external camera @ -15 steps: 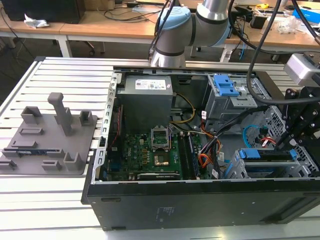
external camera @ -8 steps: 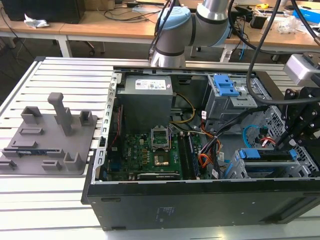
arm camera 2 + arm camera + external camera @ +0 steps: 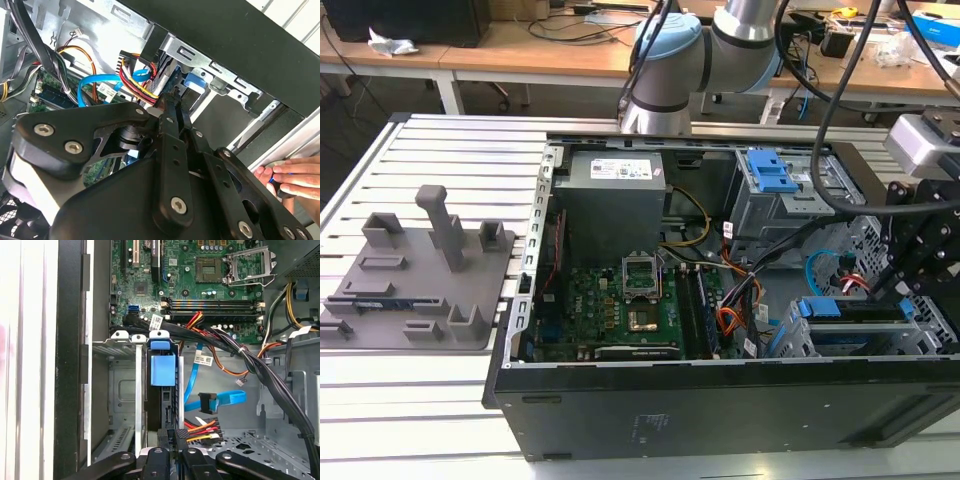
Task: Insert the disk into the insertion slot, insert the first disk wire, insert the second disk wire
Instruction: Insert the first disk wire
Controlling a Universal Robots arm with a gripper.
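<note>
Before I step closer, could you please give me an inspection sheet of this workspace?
Surface: slatted metal table carrying an open computer case.
Job's things: the disk, in its blue carrier, stands in the insertion slot.
Clutter: grey moulded fixture on the table, at the exterior view's left.
Gripper: the gripper is at the disk's end, where the red, yellow and black power wires arrive.
Cables: blue data cable, its plug hanging free beside the disk.
Surroundings: a person's hand outside the case wall; wooden benches behind.
</note>
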